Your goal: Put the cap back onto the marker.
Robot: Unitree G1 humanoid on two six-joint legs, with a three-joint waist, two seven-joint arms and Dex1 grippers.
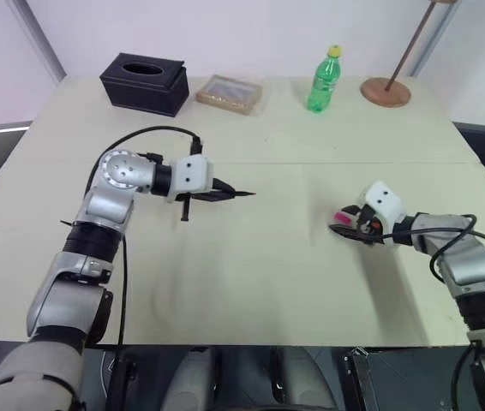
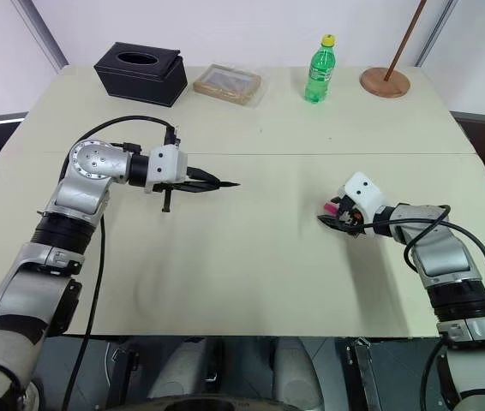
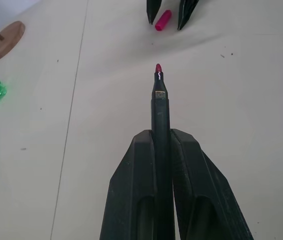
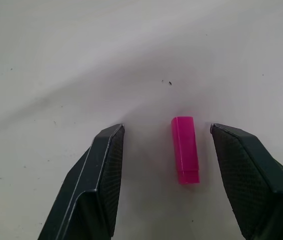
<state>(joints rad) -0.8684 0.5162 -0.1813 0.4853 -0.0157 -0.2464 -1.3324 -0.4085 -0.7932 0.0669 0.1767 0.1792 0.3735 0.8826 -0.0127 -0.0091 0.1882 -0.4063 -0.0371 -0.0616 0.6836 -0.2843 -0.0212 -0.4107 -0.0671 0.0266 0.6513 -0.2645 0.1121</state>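
Cap lies untouched between spread right fingers.

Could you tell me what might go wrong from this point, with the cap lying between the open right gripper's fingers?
The cap lies off-centre in the open right gripper, nearer one finger, so closing may push or tilt it. The marker juts far from the shut left gripper, so capping may miss.

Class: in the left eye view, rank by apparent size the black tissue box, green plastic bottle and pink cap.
1. Black rectangular tissue box
2. Green plastic bottle
3. Tiny pink plastic cap, though nearer the camera
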